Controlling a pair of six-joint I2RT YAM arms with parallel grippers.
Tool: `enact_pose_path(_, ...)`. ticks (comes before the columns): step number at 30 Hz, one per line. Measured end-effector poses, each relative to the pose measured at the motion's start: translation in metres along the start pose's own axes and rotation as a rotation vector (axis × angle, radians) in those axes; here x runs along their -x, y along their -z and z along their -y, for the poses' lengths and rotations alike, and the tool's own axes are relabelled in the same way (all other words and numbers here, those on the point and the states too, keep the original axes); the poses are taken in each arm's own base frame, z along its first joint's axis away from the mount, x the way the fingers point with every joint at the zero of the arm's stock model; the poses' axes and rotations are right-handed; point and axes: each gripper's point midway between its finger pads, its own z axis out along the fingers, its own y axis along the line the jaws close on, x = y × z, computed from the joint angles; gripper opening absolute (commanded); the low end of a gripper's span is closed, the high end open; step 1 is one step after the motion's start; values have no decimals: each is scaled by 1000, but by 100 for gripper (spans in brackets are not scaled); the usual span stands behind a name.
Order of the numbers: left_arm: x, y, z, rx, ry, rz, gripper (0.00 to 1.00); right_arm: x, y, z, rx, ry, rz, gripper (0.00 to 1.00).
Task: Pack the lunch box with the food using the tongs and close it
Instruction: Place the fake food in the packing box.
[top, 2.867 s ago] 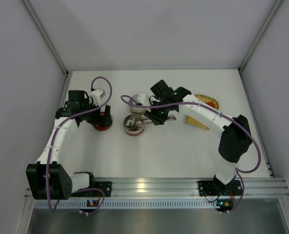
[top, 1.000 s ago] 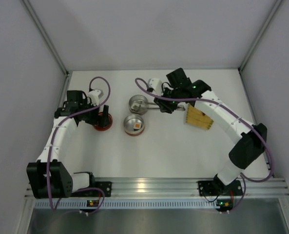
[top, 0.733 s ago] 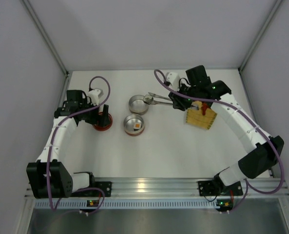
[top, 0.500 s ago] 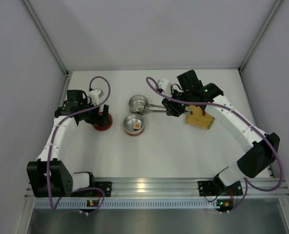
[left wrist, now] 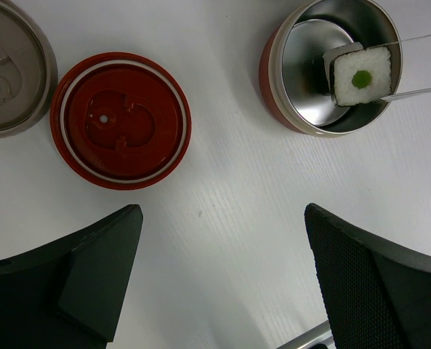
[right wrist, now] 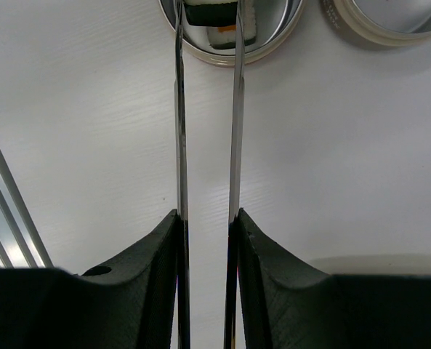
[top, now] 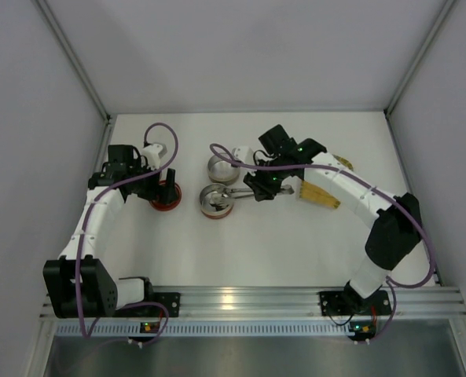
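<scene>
While the white bench (top: 217, 243) fills the overhead view, the right gripper (right wrist: 206, 218) reaches up the right wrist frame, jaws clamped on the tongs (right wrist: 179, 109). The left gripper (left wrist: 222, 214) hangs with jaws wide apart. Upper right of the left wrist frame, the open steel lunch box (left wrist: 302, 102) sits under a white sushi block (left wrist: 360, 76) pinched between the tong tips.

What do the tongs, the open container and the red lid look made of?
The tongs: thin polished metal, with mirror-like edges. The container: probably stainless steel, shiny and reflective inside, with a red outer wall. The red lid: likely glossy plastic, judging by its moulded ridges.
</scene>
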Motion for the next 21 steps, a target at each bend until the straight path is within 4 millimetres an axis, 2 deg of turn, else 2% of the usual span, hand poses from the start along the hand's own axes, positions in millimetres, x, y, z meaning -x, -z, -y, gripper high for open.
enact_pose_path(7,0,0,0,0,0,0,98,-5,-16,0,24,-7,-26,9)
enact_pose_path(21,0,0,0,2,-1,0,98,8,-39,8,32,-2,20,6)
